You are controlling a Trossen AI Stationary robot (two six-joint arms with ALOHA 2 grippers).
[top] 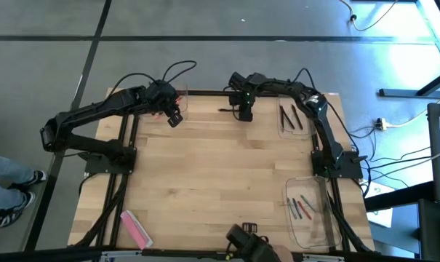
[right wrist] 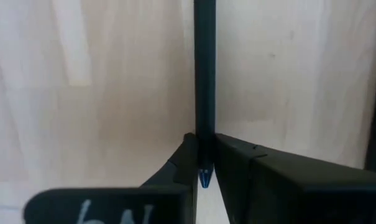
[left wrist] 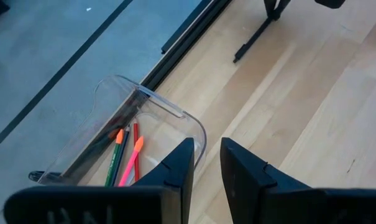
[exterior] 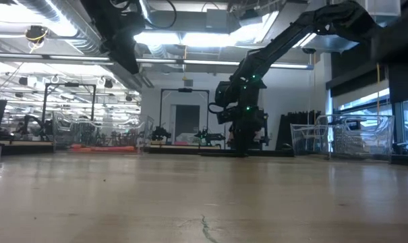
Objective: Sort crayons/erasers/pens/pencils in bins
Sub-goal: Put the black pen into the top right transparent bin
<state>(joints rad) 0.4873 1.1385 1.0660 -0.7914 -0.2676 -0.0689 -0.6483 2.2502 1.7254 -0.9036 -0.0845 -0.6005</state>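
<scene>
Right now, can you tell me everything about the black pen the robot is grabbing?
The pen is a slim, straight black stick, smooth like plastic, with a small blue tip at one end. It lies flat on the pale wooden table near its far edge, alone, outside the bins. The right gripper has its two dark fingers pressed against the pen near the blue-tipped end.

table (top: pixel 220 167): pale matt wood | bins (left wrist: pixel 175 115): clear glossy plastic
</scene>
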